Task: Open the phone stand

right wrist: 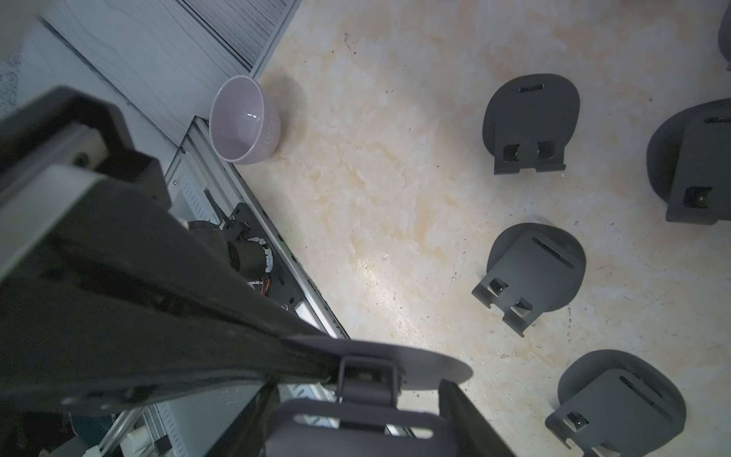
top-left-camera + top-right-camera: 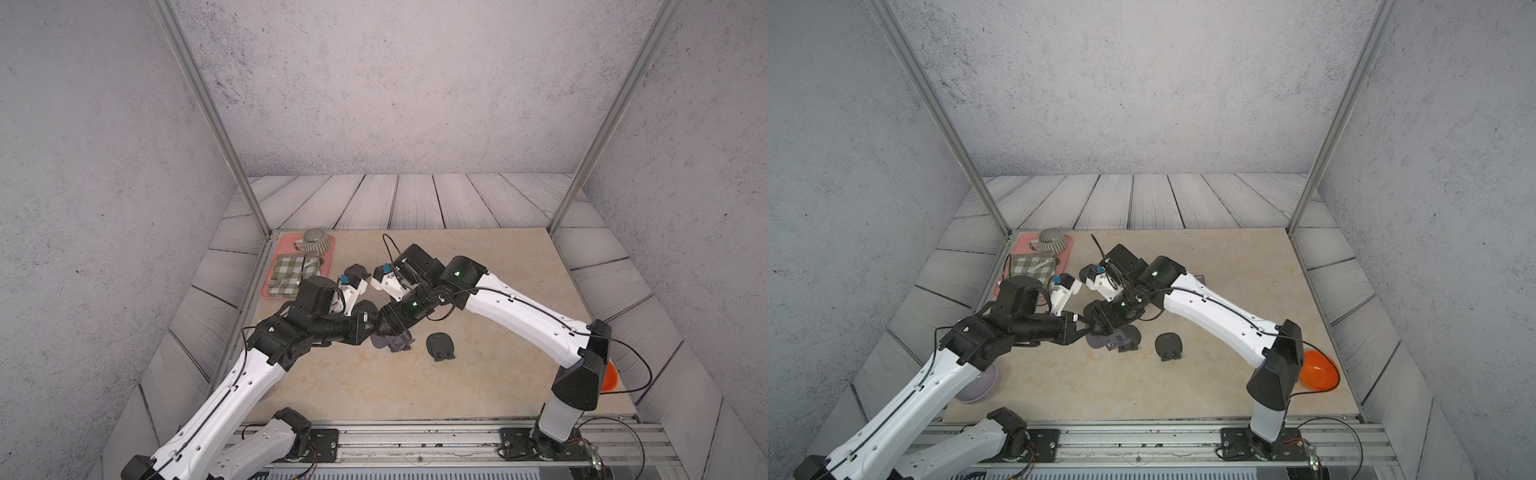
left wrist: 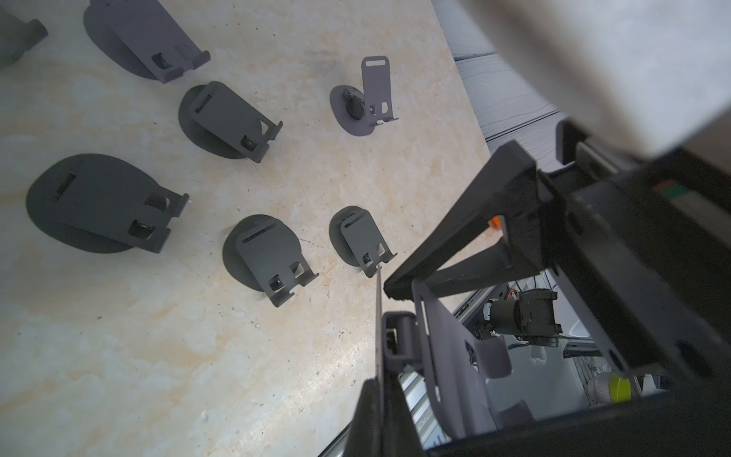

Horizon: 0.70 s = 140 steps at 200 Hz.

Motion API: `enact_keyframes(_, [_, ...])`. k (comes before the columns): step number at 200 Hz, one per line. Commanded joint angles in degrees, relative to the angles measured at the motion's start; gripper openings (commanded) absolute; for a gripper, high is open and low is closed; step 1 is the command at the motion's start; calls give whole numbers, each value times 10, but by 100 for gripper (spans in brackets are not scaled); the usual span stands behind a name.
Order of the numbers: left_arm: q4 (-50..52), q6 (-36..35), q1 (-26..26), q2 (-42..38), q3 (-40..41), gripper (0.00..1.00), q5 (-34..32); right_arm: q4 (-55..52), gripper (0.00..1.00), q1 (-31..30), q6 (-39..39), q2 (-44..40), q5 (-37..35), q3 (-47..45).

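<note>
Table (image 2: 467,319) centre: purple phone stand (image 2: 397,343) sits between both grippers. Looks light, rigid, thin; hinge (image 1: 368,380) likely stiff. Left gripper (image 2: 375,331) pinches base disc (image 1: 435,366) rim; right gripper (image 1: 387,380) jaws straddle the back plate (image 3: 451,356), contact unclear. Best leverage: plate edge far from hinge.

Left arm (image 2: 232,386) and right arm (image 2: 528,328) are showing white link shells with small dark screw holes, plus black joint housings. Thin black cables (image 2: 536,311) are running along the shells. Green lights (image 2: 457,273) are glowing on the right arm's joints. Left gripper (image 3: 381,336) and right gripper (image 1: 387,380) are showing matte black jaws.
</note>
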<state>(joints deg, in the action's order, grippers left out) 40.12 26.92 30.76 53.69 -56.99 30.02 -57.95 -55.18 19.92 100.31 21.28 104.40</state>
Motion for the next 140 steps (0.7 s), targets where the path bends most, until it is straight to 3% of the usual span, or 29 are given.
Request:
enact_keyframes(1, [-13,22,-1,-16,-5,0,10,-6,60,0,7,-16,-42,-4])
enact_keyframes(140, [-32,148,-4,20,37,0,-24,-21,56,0,13,-75,-152,50])
